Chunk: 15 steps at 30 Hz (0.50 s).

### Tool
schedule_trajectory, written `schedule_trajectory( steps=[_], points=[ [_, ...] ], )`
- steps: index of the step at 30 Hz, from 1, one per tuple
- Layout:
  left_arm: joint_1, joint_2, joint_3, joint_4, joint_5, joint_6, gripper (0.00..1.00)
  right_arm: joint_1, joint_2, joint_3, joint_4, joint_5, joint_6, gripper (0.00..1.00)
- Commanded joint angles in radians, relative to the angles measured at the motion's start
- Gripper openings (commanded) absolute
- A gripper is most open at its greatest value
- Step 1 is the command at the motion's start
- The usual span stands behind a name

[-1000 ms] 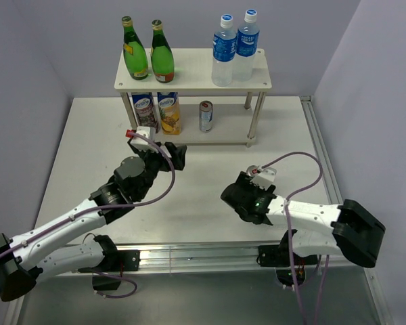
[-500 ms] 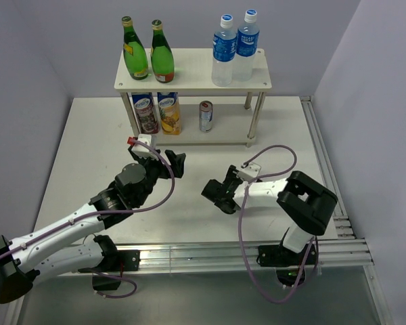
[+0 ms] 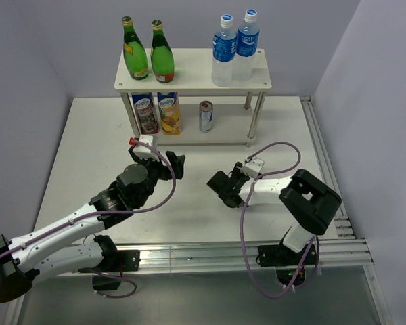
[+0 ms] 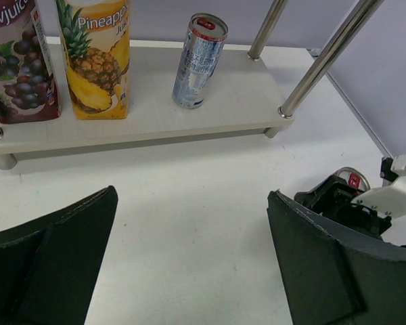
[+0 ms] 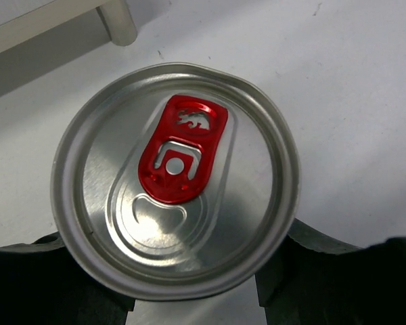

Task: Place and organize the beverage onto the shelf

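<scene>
White table (image 3: 88,149), middle: my right claw (image 3: 223,188) clamps a silver can (image 5: 176,179) by its sides (red tab (image 5: 179,156) showing), presumably to stand it on the far-edge shelf (image 3: 189,71); left claw (image 4: 193,200) gapes empty.

Four bottles (image 3: 162,54) atop the shelf (image 3: 193,71), two cartons (image 4: 95,61) left of a can (image 4: 199,61) below, another can (image 5: 176,176) out front.

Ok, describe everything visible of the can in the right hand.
The can is silver aluminium, seen top-on: a lid with a raised rim, unopened, and a red pull tab with an animal-shaped cutout. Its body is hidden under the lid. It looks upright, over the white table near the shelf foot. The right hand has its fingers against its sides; whether it rests on the table is unclear.
</scene>
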Motion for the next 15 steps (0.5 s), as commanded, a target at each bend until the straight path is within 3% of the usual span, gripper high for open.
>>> schedule_trajectory(
  steps=[1,7,12,15],
  points=[
    [-0.018,-0.013,0.085,-0.066,-0.058,-0.029,0.99,-0.001,-0.054,0.039,0.042,-0.057,-0.062,0.01],
    [-0.024,0.042,0.334,-0.417,-0.187,-0.103,0.99,0.015,-0.204,0.100,0.140,-0.133,-0.306,0.00],
    [-0.024,0.097,0.565,-0.720,-0.278,-0.056,0.99,0.002,-0.203,0.208,0.273,-0.220,-0.568,0.00],
    [-0.024,0.044,0.508,-0.640,-0.389,0.053,0.99,-0.017,-0.162,0.252,0.386,-0.319,-0.697,0.00]
  ],
)
